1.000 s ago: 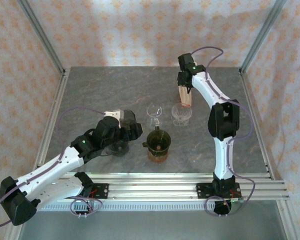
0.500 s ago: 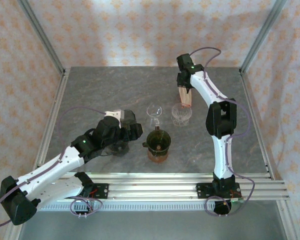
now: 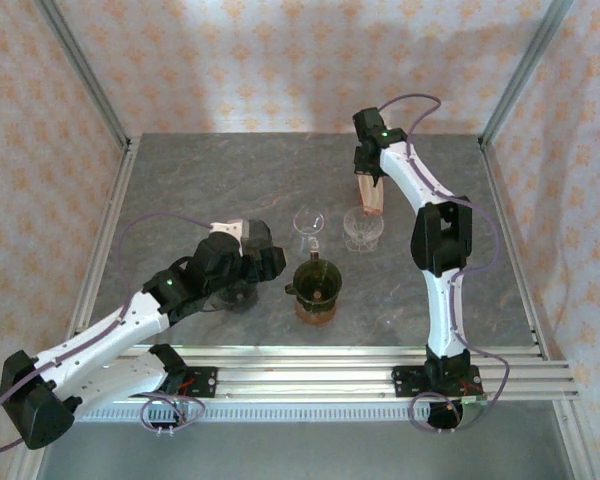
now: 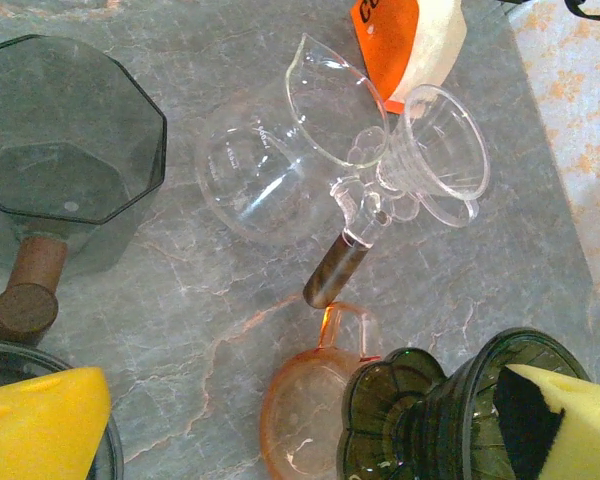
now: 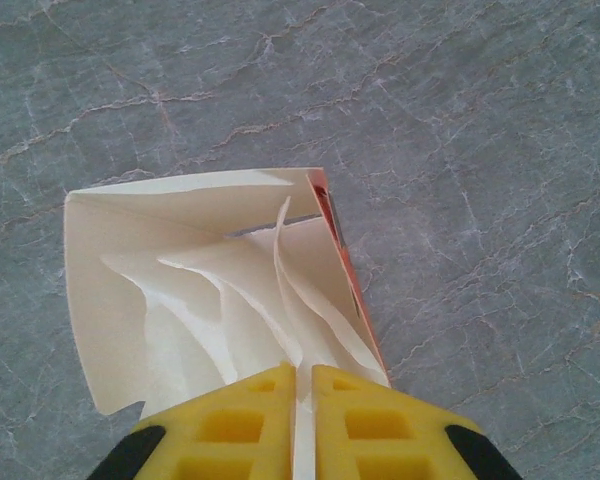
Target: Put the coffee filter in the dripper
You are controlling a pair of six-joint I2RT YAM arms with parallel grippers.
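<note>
An opened pack of white coffee filters (image 5: 195,280) with an orange side stands at the back of the table, the pack (image 3: 371,198) just below my right gripper (image 3: 367,178). In the right wrist view my right gripper (image 5: 300,385) is nearly shut around the edge of one coffee filter (image 5: 302,330), which stands up from the pack. A dark green glass dripper (image 3: 317,280) sits on an orange cup (image 4: 305,400) at mid-table. My left gripper (image 4: 300,440) is open, left of the green dripper (image 4: 460,410), its yellow pads (image 4: 40,425) wide apart.
A clear glass funnel dripper (image 3: 363,228) and a clear carafe (image 3: 308,228) with a dark handle stand between the pack and the green dripper. A smoky octagonal pot (image 4: 70,150) with a wooden handle sits by the left gripper. Metal frame posts edge the table.
The right gripper's fingers have narrowed around the filter edge but not yet closed on it, and the right wrist has shifted slightly left. The left arm has not moved.
</note>
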